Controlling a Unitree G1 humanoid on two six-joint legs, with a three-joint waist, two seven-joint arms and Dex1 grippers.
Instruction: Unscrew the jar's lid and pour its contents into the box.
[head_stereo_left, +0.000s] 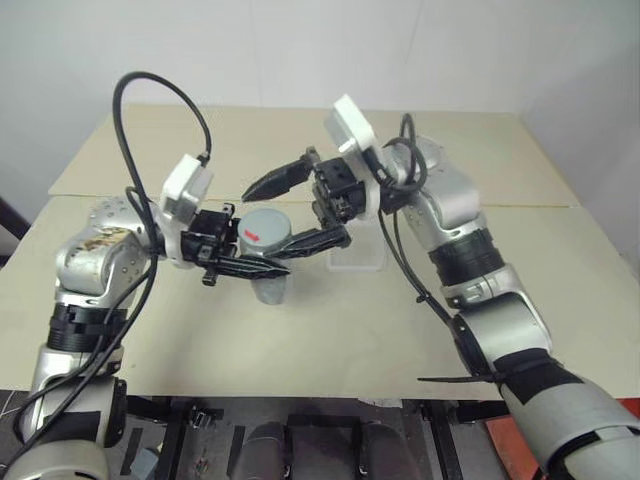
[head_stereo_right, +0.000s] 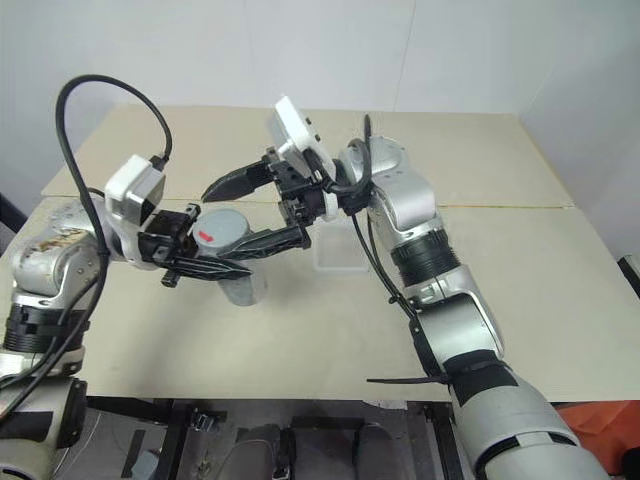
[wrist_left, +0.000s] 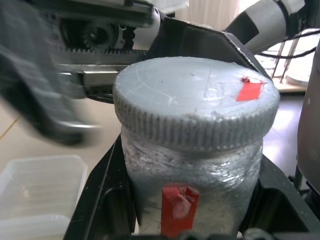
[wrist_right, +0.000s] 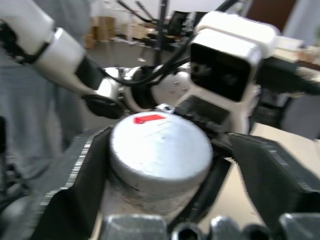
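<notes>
My left gripper (head_stereo_left: 262, 266) is shut on the body of the jar (wrist_left: 200, 180) and holds it upright above the table. A torn red label shows on the jar's cloudy wall. The grey ribbed lid (head_stereo_left: 265, 228), with a red mark on top, sits on the jar. My right gripper (head_stereo_left: 262, 222) reaches in from the right and stands open, one finger on each side of the lid (wrist_right: 160, 150), with a gap on one side. The clear box (head_stereo_left: 356, 256) lies on the table just behind the right gripper. The contents are hidden.
The beige table (head_stereo_left: 330, 340) runs wide to both sides and forward of the jar. A seam (head_stereo_left: 540, 205) crosses it further back. Black cables (head_stereo_left: 165, 90) loop above both wrists.
</notes>
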